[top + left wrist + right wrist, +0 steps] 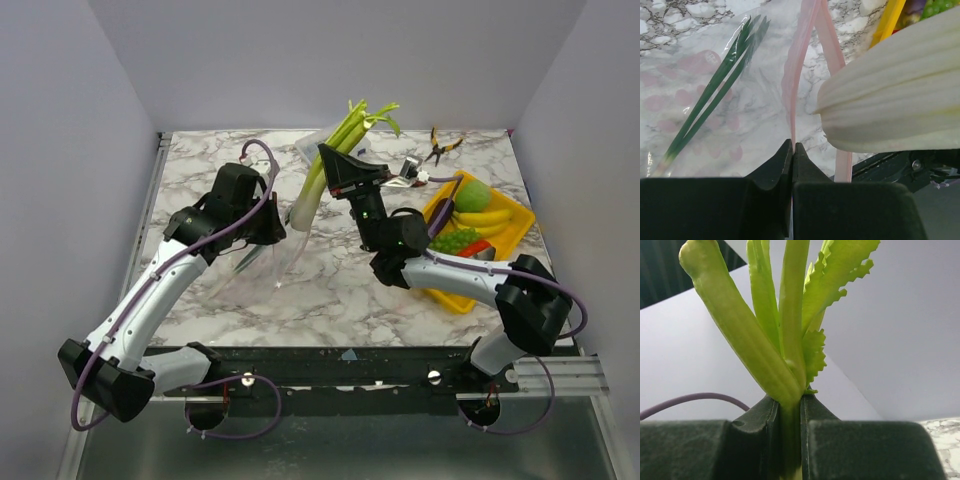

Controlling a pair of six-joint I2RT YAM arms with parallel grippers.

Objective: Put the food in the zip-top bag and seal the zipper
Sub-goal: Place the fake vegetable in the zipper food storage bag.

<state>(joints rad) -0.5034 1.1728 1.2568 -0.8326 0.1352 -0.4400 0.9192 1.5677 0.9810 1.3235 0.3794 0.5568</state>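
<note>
Left jaws were clamped flat on one lip of the zipper (799,65), holding the bag (262,262) mouth up off the surface (340,290). Only that one lip was pinched, and the other pink strip hung free, so my guess was that the mouth could fold shut if nudged. The film could also slide out of the pinch if it got dragged sideways. There was open marble between the bag and the surface's left edge (158,210), so the left arm had room to pull the mouth wider that way. The celery (318,180) was tilted, with its white base right at the mouth and close against the free strip. It looked more likely to catch on that strip than drop through, and from these views I couldn't tell whether the base was inside yet. Right jaws were narrow, gripping the celery high up at the leafy end. With that much stalk below the grip, it would probably pivot in the jaws on any side load at the base. The right arm reached across the near rim of the yellow tray (452,298), where the rest of the food sat, and a careless swing back could clip it. Pliers (441,148) lay near the back edge, well apart from all this. The tight side was the right: tray, arm and side wall close together.
</note>
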